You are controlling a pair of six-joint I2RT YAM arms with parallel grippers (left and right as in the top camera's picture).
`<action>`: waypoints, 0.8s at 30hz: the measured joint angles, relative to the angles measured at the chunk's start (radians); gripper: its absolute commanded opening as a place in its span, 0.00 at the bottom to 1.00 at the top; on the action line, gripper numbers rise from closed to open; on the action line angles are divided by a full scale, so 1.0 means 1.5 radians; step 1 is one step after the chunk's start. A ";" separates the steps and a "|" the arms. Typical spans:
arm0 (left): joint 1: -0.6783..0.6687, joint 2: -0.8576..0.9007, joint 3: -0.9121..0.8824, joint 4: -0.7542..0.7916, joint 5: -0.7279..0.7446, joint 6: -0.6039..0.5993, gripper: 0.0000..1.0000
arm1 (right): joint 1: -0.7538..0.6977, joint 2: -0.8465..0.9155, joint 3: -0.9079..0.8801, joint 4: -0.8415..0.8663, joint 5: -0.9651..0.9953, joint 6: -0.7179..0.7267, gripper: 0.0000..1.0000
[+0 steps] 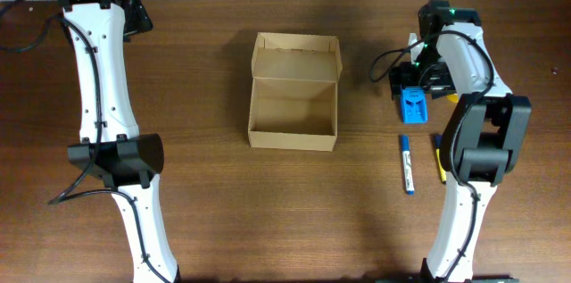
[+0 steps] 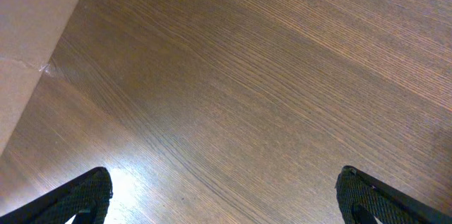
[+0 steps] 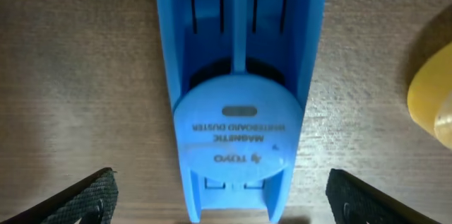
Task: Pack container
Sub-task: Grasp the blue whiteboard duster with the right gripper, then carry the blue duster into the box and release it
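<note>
Left hand (image 2: 222, 194) fingers spread wide, right hand (image 3: 222, 192) likewise

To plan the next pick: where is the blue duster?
Overhead, the blue duster lies right of the box, beneath the right gripper, beyond the blue marker.

box (image 1: 293, 109) centre, duster (image 1: 412, 105) right (marker (image 1: 406, 163) before it)

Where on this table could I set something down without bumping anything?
Bare wood lies between the left arm and the box, in front of the box between both arms, and between the box and the blue marker. The right side is crowded: duster, yellow marker and right arm sit close together.
</note>
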 measured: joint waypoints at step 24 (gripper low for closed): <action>0.000 0.000 0.000 0.000 0.000 0.000 1.00 | 0.000 0.044 0.000 0.008 0.004 0.000 0.48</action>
